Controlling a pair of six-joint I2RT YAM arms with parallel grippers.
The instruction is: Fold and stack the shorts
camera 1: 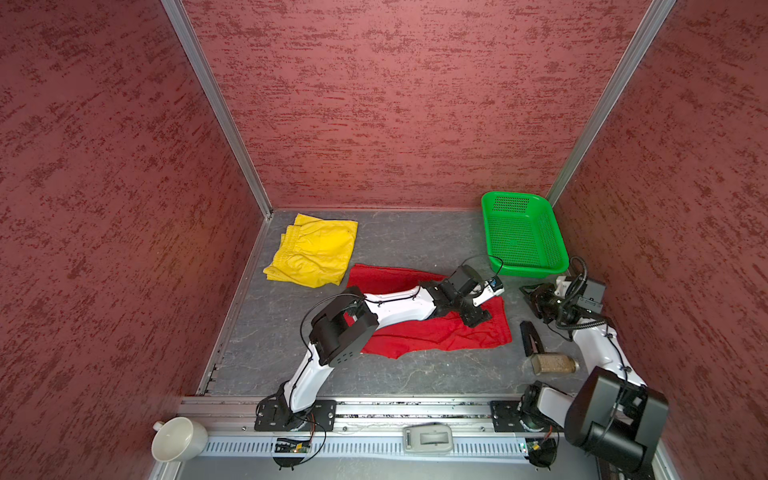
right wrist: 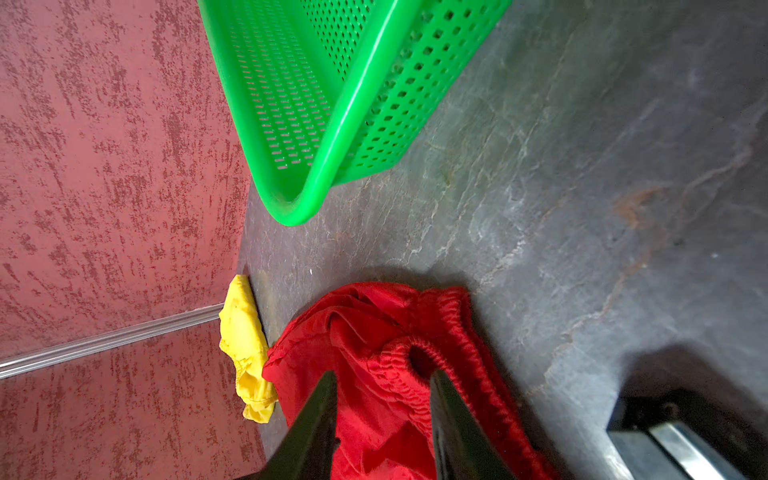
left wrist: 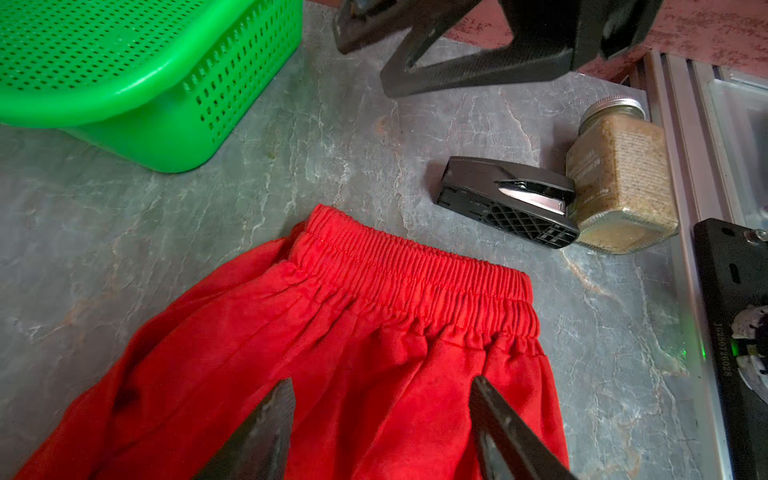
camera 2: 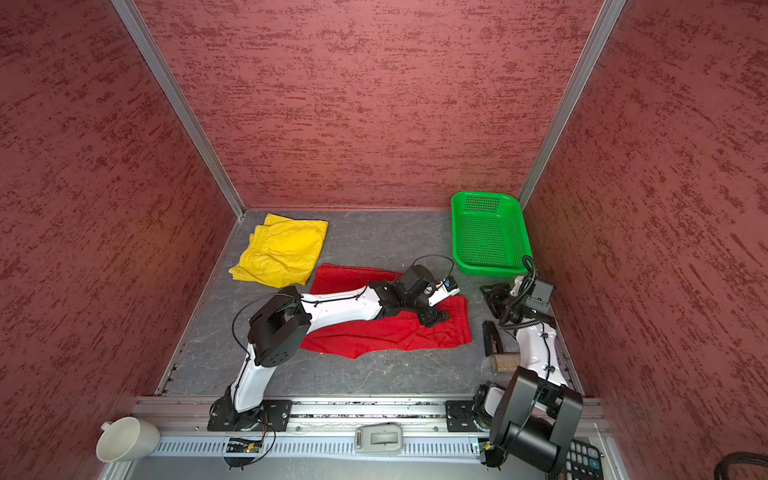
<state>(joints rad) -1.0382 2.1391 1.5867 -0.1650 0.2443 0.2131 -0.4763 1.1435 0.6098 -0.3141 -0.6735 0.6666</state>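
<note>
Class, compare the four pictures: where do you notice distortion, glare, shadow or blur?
In both top views the wall post splays outward, a wide-angle effect. In the left wrist view the red shorts are sharp and the stapler shows glare. In the right wrist view the basket rim shines and a dark shadow edges the red shorts.

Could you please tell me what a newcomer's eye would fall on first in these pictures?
The red shorts, spread across the middle of the table, catch the eye first, with the left hand open over them. The yellow shorts lie near the far left corner, and a green basket stands at the far right.
</note>
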